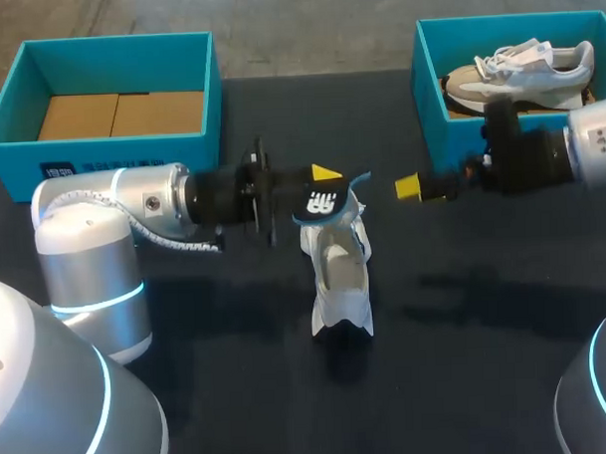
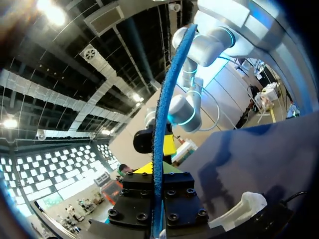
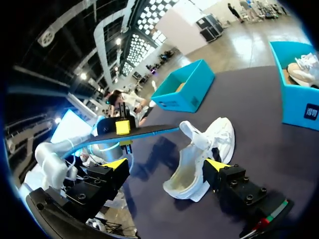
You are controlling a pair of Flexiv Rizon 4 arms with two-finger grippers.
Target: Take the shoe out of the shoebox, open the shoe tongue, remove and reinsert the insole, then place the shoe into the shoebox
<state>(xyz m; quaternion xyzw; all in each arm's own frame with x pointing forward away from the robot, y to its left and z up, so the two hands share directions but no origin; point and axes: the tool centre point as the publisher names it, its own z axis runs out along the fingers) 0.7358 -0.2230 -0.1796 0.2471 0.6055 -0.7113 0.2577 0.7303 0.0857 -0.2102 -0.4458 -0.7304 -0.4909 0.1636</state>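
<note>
A white shoe [image 1: 340, 276] stands on the dark table, its opening facing up. My left gripper [image 1: 326, 186] hovers high above the shoe's far end, shut on a blue-edged black insole [image 1: 325, 202]. In the left wrist view the insole [image 2: 164, 109] runs edge-on out from between the left gripper [image 2: 158, 172]. My right gripper [image 1: 411, 187] hangs open to the right of the insole, holding nothing. In the right wrist view, the shoe [image 3: 199, 159] lies ahead of my open right gripper [image 3: 167, 164], with the insole [image 3: 144, 132] above it.
A teal shoebox [image 1: 111, 144] with brown cardboard inside stands at the back left. A second teal shoebox [image 1: 427, 83] at the back right holds another white and beige shoe [image 1: 522, 70]. Bare dark table lies in front of the shoe.
</note>
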